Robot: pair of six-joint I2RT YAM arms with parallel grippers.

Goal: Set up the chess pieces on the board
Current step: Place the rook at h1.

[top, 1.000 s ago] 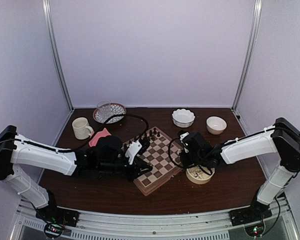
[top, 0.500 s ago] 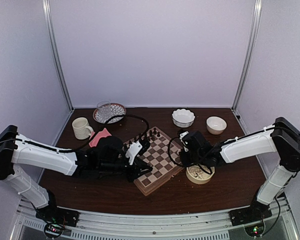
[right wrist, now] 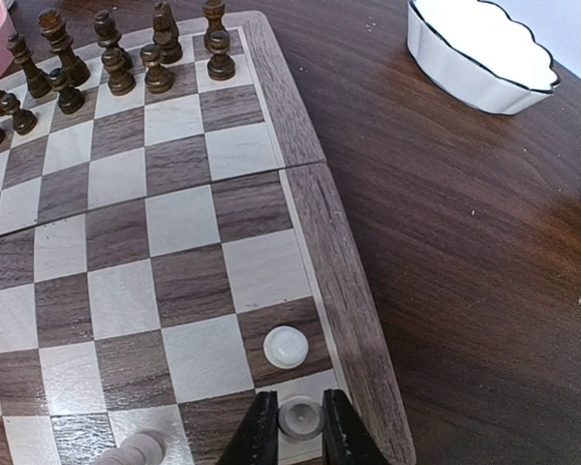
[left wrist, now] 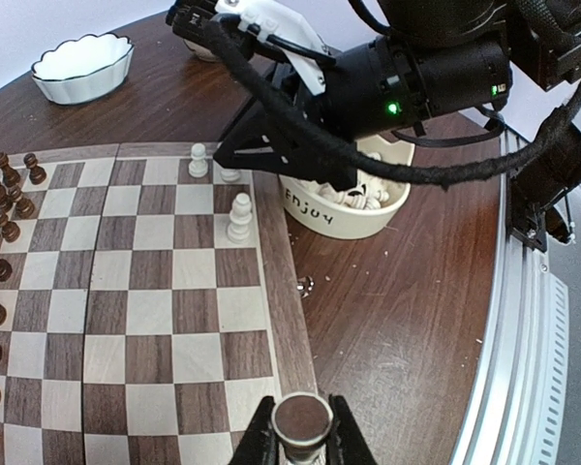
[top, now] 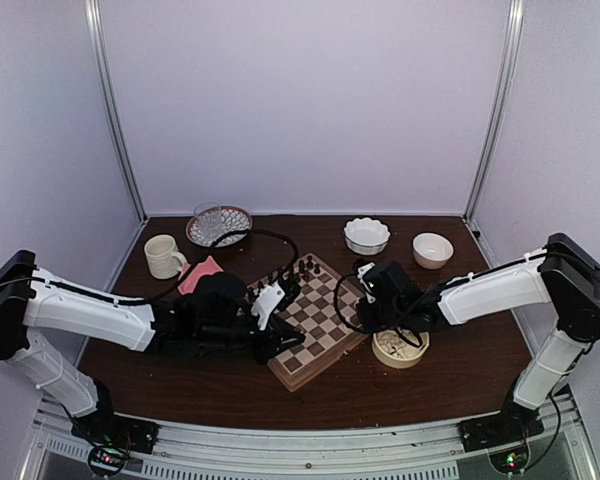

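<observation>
The board point(top: 325, 322) lies at an angle in the middle of the table. Dark pieces point(right wrist: 107, 53) fill its far rows. My left gripper point(left wrist: 302, 436) is shut on a cream-white chess piece point(left wrist: 302, 418) whose dark felt base faces the camera, over the board's near corner point(top: 280, 345). My right gripper point(right wrist: 299, 431) is open around a white piece point(right wrist: 299, 417) standing on the corner square at the board's right edge point(top: 364, 308). A white pawn point(right wrist: 286, 347) stands one square beyond it. A taller white piece point(left wrist: 239, 215) stands nearby.
A cream bowl marked ENJOY point(left wrist: 353, 199) with several white pieces sits just right of the board point(top: 400, 348). A fluted white bowl point(top: 366, 234), a small bowl point(top: 432, 249), a mug point(top: 163, 256), a pink object point(top: 200, 272) and a glass on a plate point(top: 218, 225) stand behind.
My right gripper has shifted slightly left, further over the board's right edge. The left arm has hardly moved and still holds its piece.
</observation>
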